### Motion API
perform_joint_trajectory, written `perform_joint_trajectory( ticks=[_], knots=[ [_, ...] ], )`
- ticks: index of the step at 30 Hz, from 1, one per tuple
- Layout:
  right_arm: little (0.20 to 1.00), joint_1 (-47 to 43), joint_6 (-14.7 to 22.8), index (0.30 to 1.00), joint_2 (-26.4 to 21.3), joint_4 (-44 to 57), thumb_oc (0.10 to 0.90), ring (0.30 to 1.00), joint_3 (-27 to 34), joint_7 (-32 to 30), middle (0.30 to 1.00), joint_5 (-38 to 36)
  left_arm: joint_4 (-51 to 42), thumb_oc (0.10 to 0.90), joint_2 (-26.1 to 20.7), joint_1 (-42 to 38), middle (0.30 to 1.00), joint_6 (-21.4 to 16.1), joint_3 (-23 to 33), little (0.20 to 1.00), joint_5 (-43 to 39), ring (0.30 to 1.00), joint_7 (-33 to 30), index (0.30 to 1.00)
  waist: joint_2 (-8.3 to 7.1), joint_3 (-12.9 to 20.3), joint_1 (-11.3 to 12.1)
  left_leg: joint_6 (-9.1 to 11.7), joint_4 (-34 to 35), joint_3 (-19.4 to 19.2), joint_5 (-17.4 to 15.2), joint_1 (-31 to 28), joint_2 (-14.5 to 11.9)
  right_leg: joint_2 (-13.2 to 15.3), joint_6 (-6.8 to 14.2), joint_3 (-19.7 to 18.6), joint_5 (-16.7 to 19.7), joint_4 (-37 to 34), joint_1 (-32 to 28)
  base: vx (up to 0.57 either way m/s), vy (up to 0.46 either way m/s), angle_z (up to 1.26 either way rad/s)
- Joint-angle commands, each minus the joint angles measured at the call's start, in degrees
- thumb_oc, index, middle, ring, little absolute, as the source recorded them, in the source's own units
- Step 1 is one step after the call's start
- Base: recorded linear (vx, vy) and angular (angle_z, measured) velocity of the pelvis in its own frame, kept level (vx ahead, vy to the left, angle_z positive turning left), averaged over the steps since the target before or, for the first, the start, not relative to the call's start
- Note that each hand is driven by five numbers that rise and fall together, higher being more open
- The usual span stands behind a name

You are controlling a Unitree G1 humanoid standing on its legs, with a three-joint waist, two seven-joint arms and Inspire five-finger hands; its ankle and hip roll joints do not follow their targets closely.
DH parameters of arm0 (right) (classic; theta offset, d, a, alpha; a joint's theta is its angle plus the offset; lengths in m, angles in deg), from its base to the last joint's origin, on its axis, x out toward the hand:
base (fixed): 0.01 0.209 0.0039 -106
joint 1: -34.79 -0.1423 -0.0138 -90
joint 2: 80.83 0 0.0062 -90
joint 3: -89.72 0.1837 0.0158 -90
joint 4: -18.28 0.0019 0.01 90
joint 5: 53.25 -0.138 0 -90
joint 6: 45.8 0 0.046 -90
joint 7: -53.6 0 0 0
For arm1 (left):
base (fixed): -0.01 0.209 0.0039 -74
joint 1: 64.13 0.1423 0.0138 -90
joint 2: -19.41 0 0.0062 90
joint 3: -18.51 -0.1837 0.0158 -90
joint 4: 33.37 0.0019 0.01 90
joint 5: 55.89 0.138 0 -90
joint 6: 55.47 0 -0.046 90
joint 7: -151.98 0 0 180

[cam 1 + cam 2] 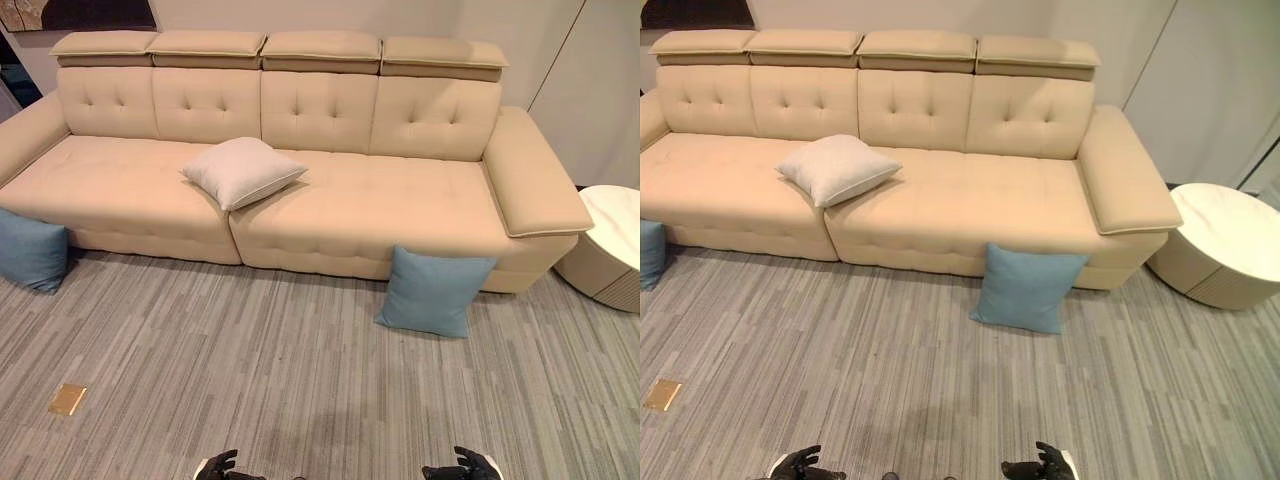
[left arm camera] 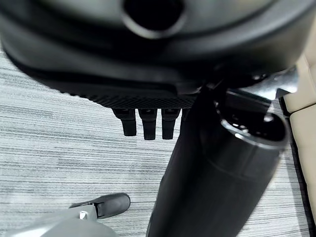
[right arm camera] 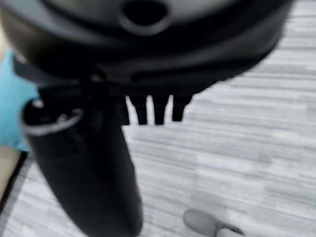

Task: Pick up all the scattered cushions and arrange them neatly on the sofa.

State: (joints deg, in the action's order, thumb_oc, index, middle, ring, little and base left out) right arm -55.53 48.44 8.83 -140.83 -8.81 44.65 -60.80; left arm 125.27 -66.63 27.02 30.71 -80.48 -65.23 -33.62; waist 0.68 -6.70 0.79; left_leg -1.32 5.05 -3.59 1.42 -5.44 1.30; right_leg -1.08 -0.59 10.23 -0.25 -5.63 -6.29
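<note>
A cream cushion (image 1: pixel 242 171) lies tilted on the seat of the beige sofa (image 1: pixel 400 200), near its middle seam. One blue cushion (image 1: pixel 432 291) stands on the carpet, leaning against the sofa's front right of centre. A second blue cushion (image 1: pixel 30 250) rests on the floor by the sofa's left end. My left hand (image 1: pixel 218 467) and right hand (image 1: pixel 468 466) hang low at the near edge, far from every cushion. Both are open and hold nothing; their fingers (image 2: pixel 148 126) (image 3: pixel 153 111) point down at a slant toward the carpet.
A round white side table (image 1: pixel 615 245) stands past the sofa's right armrest. A small brass floor plate (image 1: pixel 68 399) sits in the carpet at the near left. Grey striped carpet stretches between me and the sofa.
</note>
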Motion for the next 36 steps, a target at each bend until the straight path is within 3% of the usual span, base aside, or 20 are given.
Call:
perform_joint_trajectory(
  ticks=[1,11,15,16,17,21,23,24,26,29,32,34,36],
  knots=[
    [0.900,-2.14,0.65,0.900,-1.65,-0.29,0.800,0.900,-1.31,-1.31,0.900,1.22,2.79,0.800,-0.45,-3.72,0.900,-1.72,0.05,0.900,1.79,0.900,-1.05,0.900,-1.54,1.38,0.82,3.52,-0.05,0.55,-3.01,-0.31,-1.89,6.02,8.16,-0.11,-0.14,0.63,0.02,0.00,0.000,0.00],
    [0.900,-2.24,0.23,0.900,-1.20,-1.50,0.800,0.900,-1.43,-1.49,0.900,1.58,4.05,0.800,-0.63,-3.67,0.900,-1.27,-0.16,0.900,3.42,0.900,-1.77,0.900,-1.84,0.96,1.22,2.66,-0.05,0.44,-3.58,-0.47,-1.52,5.96,8.12,-1.45,-0.09,0.63,0.30,0.03,0.009,-0.06],
    [0.900,-2.84,-0.19,0.900,-1.02,-0.94,0.800,0.900,-2.14,-1.50,0.900,2.02,3.32,0.800,-0.75,-4.31,0.900,-1.12,-1.23,0.900,4.20,0.900,-1.73,0.900,-1.70,-0.01,1.35,2.18,-0.47,-1.71,-3.99,0.30,-1.82,6.03,8.32,-1.09,-0.27,4.61,3.43,-0.05,-0.036,-0.35],
    [0.900,-3.92,-0.47,0.900,-1.03,-0.84,0.800,0.900,-3.12,-1.71,0.900,2.89,2.41,0.800,-1.30,-5.08,0.900,-1.42,-1.76,0.900,4.11,0.900,-2.00,0.900,-1.72,-1.24,1.75,2.43,-1.45,-3.30,-4.20,0.83,-2.67,6.27,8.41,1.97,-0.44,8.21,6.23,-0.07,-0.190,-0.45],
    [0.900,-4.05,-0.54,0.900,-1.15,-0.86,0.800,0.900,-3.30,-1.64,0.900,3.00,1.99,0.800,-1.51,-5.41,0.900,-1.54,-1.99,0.900,3.95,0.900,-2.00,0.900,-1.86,-1.29,1.52,2.67,-2.65,-3.53,-4.37,1.30,-3.03,6.21,8.13,2.46,-0.94,8.37,6.48,-0.04,-0.224,-0.66],
    [0.900,-3.82,-0.12,0.900,-1.59,-1.21,0.800,0.900,-2.46,-1.92,0.900,1.76,2.01,0.800,-1.20,-6.48,0.900,-1.75,-3.19,0.900,4.48,0.900,-1.93,0.900,-2.19,-1.78,0.64,4.04,-7.05,-3.29,-4.85,3.12,-4.07,5.38,6.37,1.76,-1.91,6.58,5.23,0.04,-0.199,-0.53],
    [0.900,-3.92,0.46,0.900,-2.77,-1.17,0.800,0.900,-1.66,-2.43,0.900,0.73,1.00,0.800,-0.46,-8.23,0.900,-1.86,-5.58,0.900,5.57,0.900,-1.81,0.900,-2.53,-4.13,-0.41,6.75,-18.22,-3.54,-1.00,8.99,-6.52,4.83,4.59,2.30,-2.16,4.52,3.64,0.03,-0.318,0.55],
    [0.900,-3.76,0.44,0.900,-3.31,-1.37,0.800,0.900,-1.54,-2.87,0.900,-0.35,0.22,0.800,-0.32,-8.75,0.900,-2.11,-6.28,0.900,4.22,0.900,-2.05,0.900,-2.86,-5.35,-0.20,5.90,-22.80,0.09,-0.75,14.13,-4.91,4.32,3.46,1.35,-2.67,3.93,2.97,0.11,-0.221,0.63],
    [0.900,-3.31,0.55,0.900,-3.29,-2.13,0.800,0.900,-1.87,-3.31,0.900,-0.39,0.24,0.800,-0.25,-8.42,0.900,-1.96,-6.57,0.900,4.19,0.900,-2.24,0.900,-3.01,-5.02,0.69,4.97,-16.28,2.40,-2.19,16.76,-1.47,3.43,3.93,-0.30,-3.75,2.75,1.58,0.25,-0.029,0.02],
    [0.900,-3.18,0.53,0.900,-2.73,-2.30,0.800,0.900,-1.86,-3.40,0.900,-0.68,0.55,0.800,-0.23,-8.01,0.900,-1.89,-6.47,0.900,4.37,0.900,-2.08,0.900,-2.78,-4.70,1.52,4.77,-12.73,2.71,-0.62,17.38,-0.71,2.30,4.16,-2.10,-5.06,2.79,0.17,0.20,0.072,-1.12],
    [0.900,-3.23,0.36,0.900,-1.76,-1.85,0.800,0.900,-2.32,-3.36,0.900,-0.26,-0.24,0.800,-0.61,-7.70,0.900,-1.70,-6.12,0.900,4.36,0.900,-2.04,0.900,-3.52,-3.93,1.78,3.45,-13.50,2.61,-2.51,16.15,-0.13,3.22,4.63,-3.56,-6.09,5.18,0.37,0.25,0.181,-0.81],
    [0.900,-3.93,0.11,0.900,-0.90,-0.82,0.800,0.900,-3.01,-2.97,0.900,0.27,-0.82,0.800,-1.18,-7.65,0.900,-1.73,-5.91,0.900,4.51,0.900,-1.97,0.900,-4.45,-3.55,2.72,1.55,-13.77,0.83,-5.01,14.59,0.21,4.68,6.28,-5.02,-5.81,9.53,2.24,0.24,0.252,-0.83],
    [0.900,-4.66,-0.19,0.900,-0.48,-0.13,0.800,0.900,-3.78,-2.54,0.900,0.64,-1.85,0.800,-2.19,-7.83,0.900,-1.64,-5.42,0.900,4.09,0.900,-2.01,0.900,-4.49,-4.14,2.86,-0.40,-14.16,0.12,-6.40,13.64,0.37,5.55,8.72,-5.42,-3.53,18.63,7.42,0.15,0.212,-0.37]
  ],
)
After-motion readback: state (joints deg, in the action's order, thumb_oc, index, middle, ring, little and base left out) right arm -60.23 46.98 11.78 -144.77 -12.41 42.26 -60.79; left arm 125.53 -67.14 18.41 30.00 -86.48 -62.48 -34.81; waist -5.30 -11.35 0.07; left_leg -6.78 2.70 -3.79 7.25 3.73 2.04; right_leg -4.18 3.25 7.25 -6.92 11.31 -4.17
